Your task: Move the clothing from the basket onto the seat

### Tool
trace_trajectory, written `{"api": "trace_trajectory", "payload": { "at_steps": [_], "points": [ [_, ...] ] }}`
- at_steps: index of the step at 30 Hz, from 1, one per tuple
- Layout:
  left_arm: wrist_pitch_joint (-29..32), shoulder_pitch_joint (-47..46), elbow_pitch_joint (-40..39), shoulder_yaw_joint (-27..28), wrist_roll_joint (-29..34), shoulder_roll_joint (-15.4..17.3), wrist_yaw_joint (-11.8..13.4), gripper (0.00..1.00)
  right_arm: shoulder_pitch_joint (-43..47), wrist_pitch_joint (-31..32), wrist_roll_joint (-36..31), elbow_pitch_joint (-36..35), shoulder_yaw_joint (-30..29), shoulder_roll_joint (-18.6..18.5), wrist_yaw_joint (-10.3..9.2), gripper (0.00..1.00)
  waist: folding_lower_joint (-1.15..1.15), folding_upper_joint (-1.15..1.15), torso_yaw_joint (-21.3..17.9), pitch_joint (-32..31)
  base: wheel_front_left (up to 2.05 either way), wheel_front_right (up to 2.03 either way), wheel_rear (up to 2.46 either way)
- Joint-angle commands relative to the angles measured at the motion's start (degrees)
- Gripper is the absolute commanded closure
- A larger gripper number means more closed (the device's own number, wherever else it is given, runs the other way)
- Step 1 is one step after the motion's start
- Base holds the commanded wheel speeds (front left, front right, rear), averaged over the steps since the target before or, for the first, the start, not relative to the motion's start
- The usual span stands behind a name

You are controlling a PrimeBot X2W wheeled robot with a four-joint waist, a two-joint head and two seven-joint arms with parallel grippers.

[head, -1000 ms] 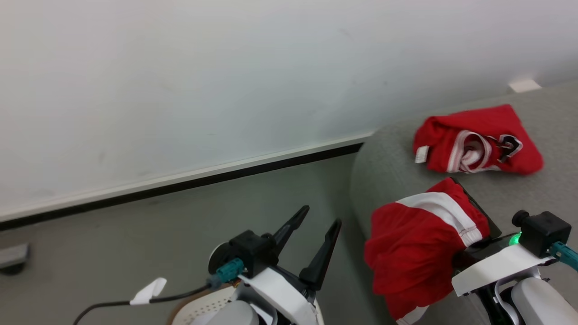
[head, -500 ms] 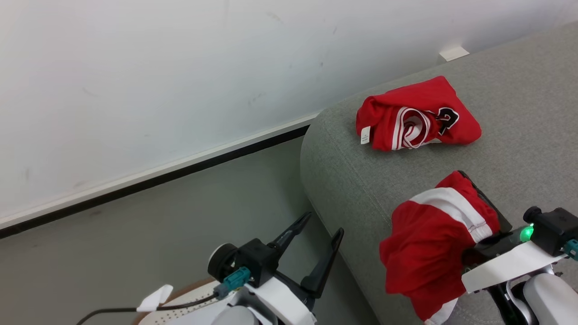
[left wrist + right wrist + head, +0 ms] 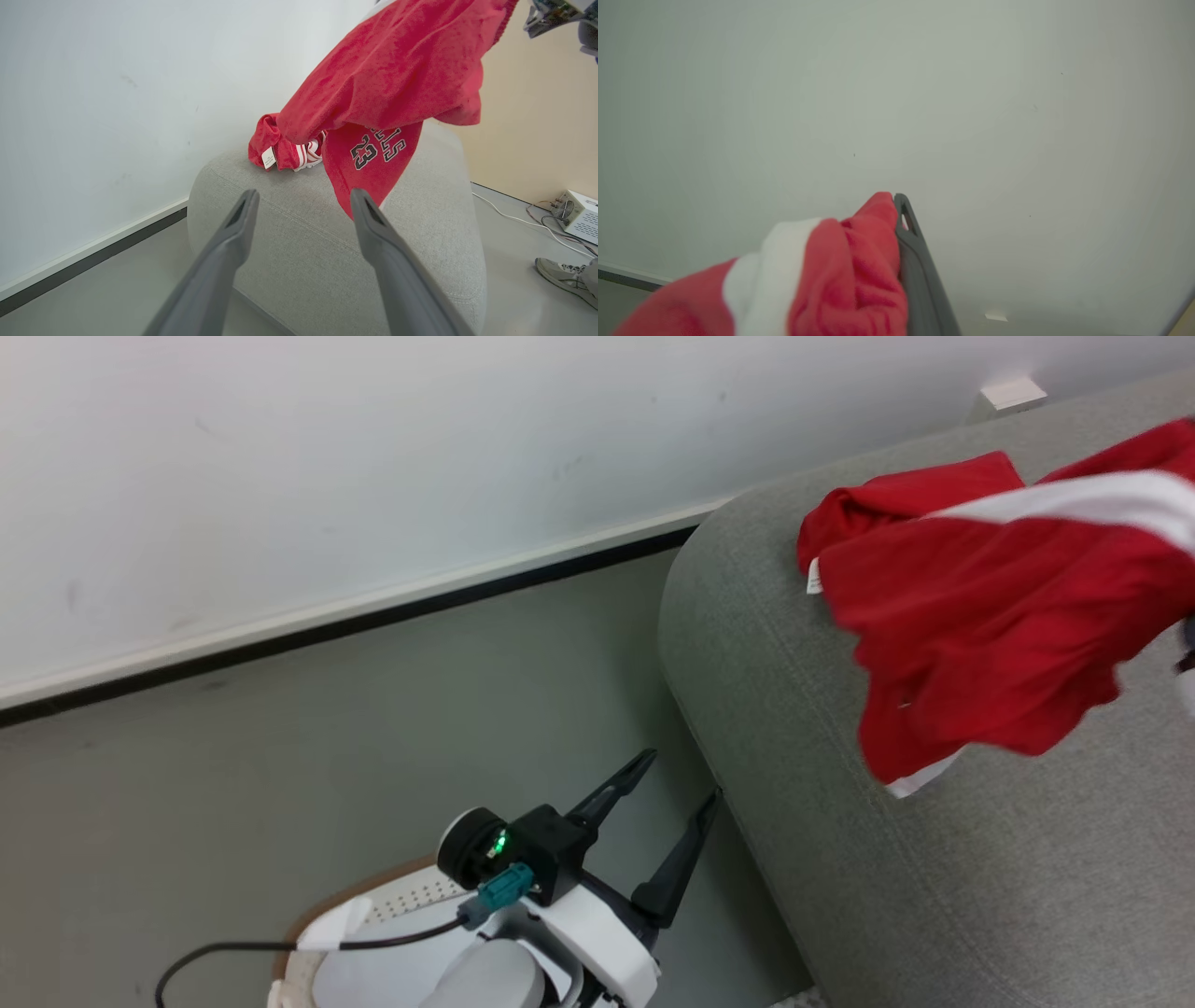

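**Red garment [image 3: 980,616] over seat [image 3: 934,877], right tool [image 3: 899,210] clamped on it**

Basket [image 3: 411,899] low left beneath left tool [image 3: 681,775], fingers apart, empty. 2nd garment [image 3: 896,495] lies on seat, half hidden by the hanging one. Left wrist view adds 23 print [image 3: 373,149], shoe [image 3: 558,275], white box [image 3: 577,214].

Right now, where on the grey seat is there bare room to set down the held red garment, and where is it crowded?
Bare: the seat's near half, between its rounded front edge and the hanging garment's hem. Crowded: the far corner by the wall, where the crumpled garment lies, partly behind the hanging one.
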Motion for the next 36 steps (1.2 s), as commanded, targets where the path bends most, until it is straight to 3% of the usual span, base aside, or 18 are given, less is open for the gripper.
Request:
{"api": "trace_trajectory", "payload": {
  "at_steps": [1, 7, 12, 13, 14, 18, 21, 25, 28, 29, 30, 36],
  "points": [
    [-0.02, -0.87, 0.10, 0.26, 0.83, 0.15, -0.21, 0.00, -2.34, 0.17, 1.41, 0.93, -0.57, -2.04, -0.15, 1.00, 0.00, -0.01, 2.00, 2.48, 0.00, 0.00, 0.00],
    [0.07, -2.78, 0.86, -0.34, 2.25, 1.38, -0.25, 0.00, -11.65, 1.27, 5.99, 8.55, -0.91, -9.58, -0.15, 1.00, 0.00, -0.01, 4.23, 8.07, 0.00, 0.00, 0.00],
    [0.23, -5.34, 0.85, -0.32, 2.93, 2.27, 0.02, 0.00, -17.39, 2.67, 9.30, 19.09, -2.30, -12.66, -0.14, 1.00, 0.00, -0.01, 6.51, 12.91, 0.00, 0.00, 0.00],
    [0.23, -5.79, 0.81, -0.23, 3.03, 2.30, 0.06, 0.00, -18.01, 3.40, 9.92, 20.66, -1.84, -12.77, -0.14, 0.93, 0.00, -0.01, 6.93, 13.77, 0.00, 0.00, 0.00],
    [0.40, -6.48, 0.66, -0.34, 3.15, 2.18, 0.11, 0.00, -19.07, 4.28, 11.37, 22.80, -2.25, -13.37, -0.13, 0.80, 0.00, -0.01, 7.48, 14.89, 0.00, 0.00, 0.00],
    [0.55, -8.92, 0.02, -1.30, 3.78, 1.45, 0.20, 0.00, -19.67, 6.79, 12.94, 31.03, -0.95, -14.67, -0.15, 0.77, 0.00, -0.01, 9.41, 18.23, 0.00, 0.00, 0.00],
    [0.43, -9.39, 0.32, -1.39, 3.47, 1.40, 0.42, 0.00, -18.11, 11.15, 12.98, 36.02, 2.58, -13.66, -0.14, 0.58, 0.00, -0.01, 10.16, 18.87, 0.00, 0.00, 0.00],
    [0.19, -9.99, 0.99, -1.23, 2.97, 1.09, 0.65, 0.00, -16.06, 17.02, 14.83, 40.99, 6.11, -13.01, -0.16, 0.56, 0.00, -0.01, 10.98, 17.94, 0.00, 0.00, 0.00],
    [0.05, -9.76, 1.32, -0.72, 2.48, 1.20, 0.82, 0.00, -14.58, 19.65, 16.36, 42.00, 8.46, -12.39, -0.16, 0.49, 0.00, -0.01, 11.09, 16.84, 0.00, 0.00, 0.00],
    [0.01, -9.56, 1.43, -0.55, 2.38, 1.28, 0.90, 0.00, -14.24, 20.41, 17.17, 41.93, 9.02, -12.09, -0.16, 0.16, 0.00, -0.01, 11.02, 16.46, 0.00, 0.00, 0.00],
    [0.05, -9.27, 1.48, -0.42, 2.33, 1.34, 0.99, 0.00, -13.98, 20.99, 17.71, 41.70, 9.55, -12.08, -0.16, 0.00, 0.00, -0.01, 10.85, 16.02, 0.00, 0.00, 0.00],
    [-0.01, -7.06, 2.13, 0.36, 1.36, 1.61, 1.08, 0.00, -12.85, 24.00, 21.41, 39.48, 12.80, -11.75, -0.16, 0.00, 0.00, -0.01, 9.26, 11.26, 0.00, 0.00, 0.00]
  ]
}}
